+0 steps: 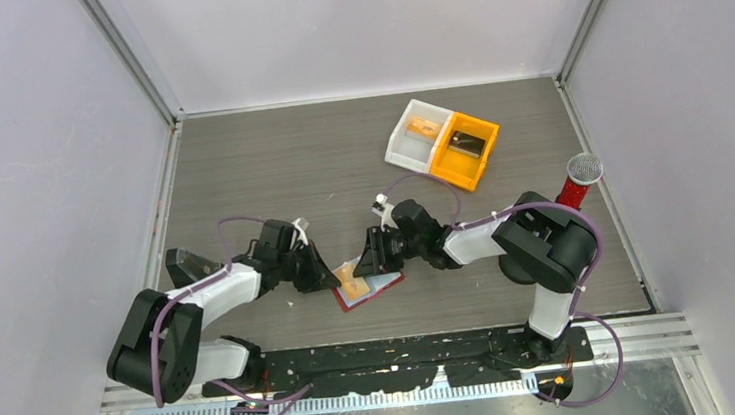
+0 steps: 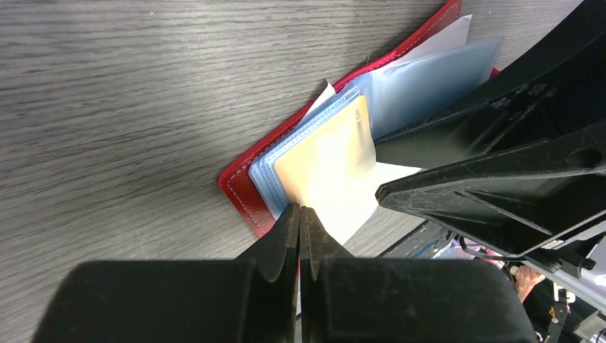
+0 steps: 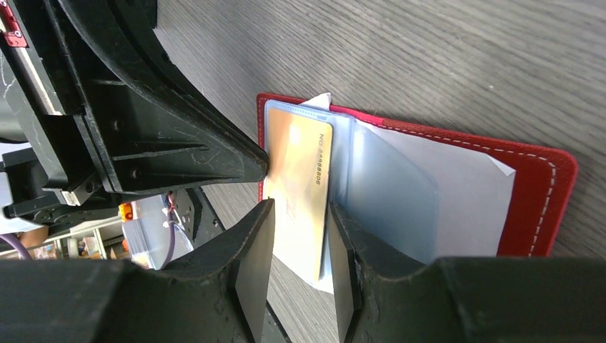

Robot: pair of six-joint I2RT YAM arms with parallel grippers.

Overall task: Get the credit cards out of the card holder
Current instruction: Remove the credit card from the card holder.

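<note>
Your left gripper (image 2: 300,211) is pinched shut on a long edge of the credit card (image 2: 325,161), which is thin, stiff and likely slippery. Your right gripper (image 3: 300,236) stands part open over the card holder (image 2: 239,182), spread on the table's (image 2: 107,107) near side.

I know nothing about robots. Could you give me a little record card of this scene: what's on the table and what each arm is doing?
Table: grey wood-grain
Card holder: red, lying open close to the arms, blue-grey sleeves showing
Credit card: orange-tan, lying on the sleeves at the holder's edge
Left gripper: shut, apparently pinching the card's edge
Right gripper: fingers apart, either side of the card
White bin: far right, touching the orange one
Orange bin: far right, away from both arms
</note>
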